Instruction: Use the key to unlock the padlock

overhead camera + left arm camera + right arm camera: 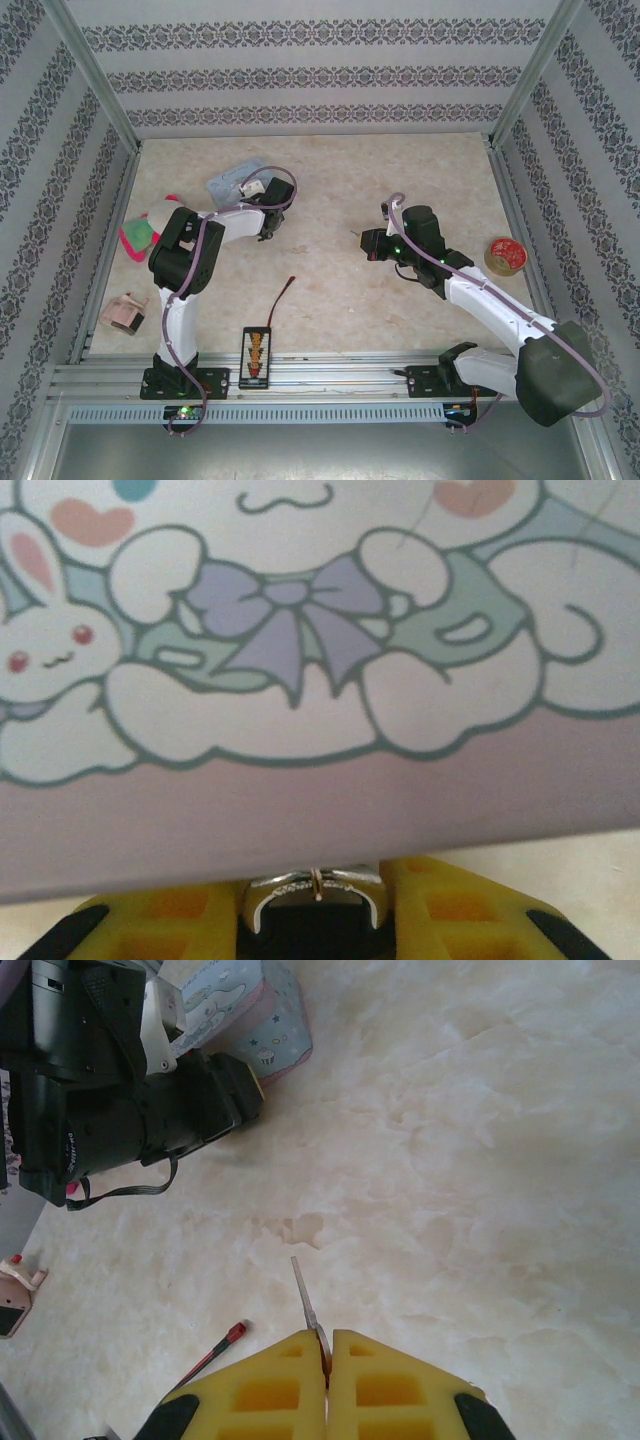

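— Where has the padlock (300, 884) got to?

— It's in the left gripper (316, 932), over the left-centre of the table (400, 180). The yellow pads (165, 925) sit tight on either side of it, grasping it. The silvery shackle points outward and the dark body sits back between the pads.

— What's that pastel thing in front of it?

— The light-blue tin (330, 790), the one printed with a cartoon bunny and a lilac bow. The shackle is just beside the tin's side. I can't tell whether they touch.

— And the key (306, 1300)?

— The right gripper (328, 1345) has it. Its two yellow pads are pressed together, clenched on the key's end, and the thin silvery blade sticks straight out ahead of them, above the marbled tabletop.

— Are the two anywhere near each other?

— No, well apart. The right gripper hangs over the middle-right of the table, with the blade aimed leftward, roughly toward the left arm (100, 1090).

— Anything else lying about?

— A thin dark wire with a red tip (215, 1350) lies on the table near the right gripper's pads, to their left. A roll of tape (505, 255) lies by the right edge.
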`<state>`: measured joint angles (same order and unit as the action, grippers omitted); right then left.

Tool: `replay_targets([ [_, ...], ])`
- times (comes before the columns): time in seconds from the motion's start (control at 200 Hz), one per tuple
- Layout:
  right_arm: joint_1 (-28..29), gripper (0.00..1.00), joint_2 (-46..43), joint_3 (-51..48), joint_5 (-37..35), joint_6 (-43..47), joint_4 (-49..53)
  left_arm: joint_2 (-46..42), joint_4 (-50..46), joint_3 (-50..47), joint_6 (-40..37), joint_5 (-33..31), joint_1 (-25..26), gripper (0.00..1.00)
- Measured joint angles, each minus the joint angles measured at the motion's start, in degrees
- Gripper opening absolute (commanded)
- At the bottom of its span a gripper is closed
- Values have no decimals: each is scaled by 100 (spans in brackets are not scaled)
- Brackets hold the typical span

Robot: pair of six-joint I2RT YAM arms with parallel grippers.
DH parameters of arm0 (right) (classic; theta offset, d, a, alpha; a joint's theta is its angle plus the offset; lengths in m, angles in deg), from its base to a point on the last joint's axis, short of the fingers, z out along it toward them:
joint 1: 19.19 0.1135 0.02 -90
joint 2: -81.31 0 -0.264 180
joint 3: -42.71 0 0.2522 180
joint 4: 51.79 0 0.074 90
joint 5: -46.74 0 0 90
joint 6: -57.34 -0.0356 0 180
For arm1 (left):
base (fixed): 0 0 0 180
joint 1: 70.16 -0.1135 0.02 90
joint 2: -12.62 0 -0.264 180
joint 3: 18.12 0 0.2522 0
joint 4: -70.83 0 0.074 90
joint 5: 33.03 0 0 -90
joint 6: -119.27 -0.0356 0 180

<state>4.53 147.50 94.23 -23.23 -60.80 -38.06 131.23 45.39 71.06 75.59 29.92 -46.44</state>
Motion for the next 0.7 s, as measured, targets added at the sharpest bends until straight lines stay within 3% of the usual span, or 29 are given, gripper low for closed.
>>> replay_targets([
  [0.325,7,0,50,-13,-232,-42,7,-367,101,-365,-87,643,76,11],
  [0.7,177,0,83,-752,-656,-544,-271,-693,61,-577,595,1388,1071,14],
])
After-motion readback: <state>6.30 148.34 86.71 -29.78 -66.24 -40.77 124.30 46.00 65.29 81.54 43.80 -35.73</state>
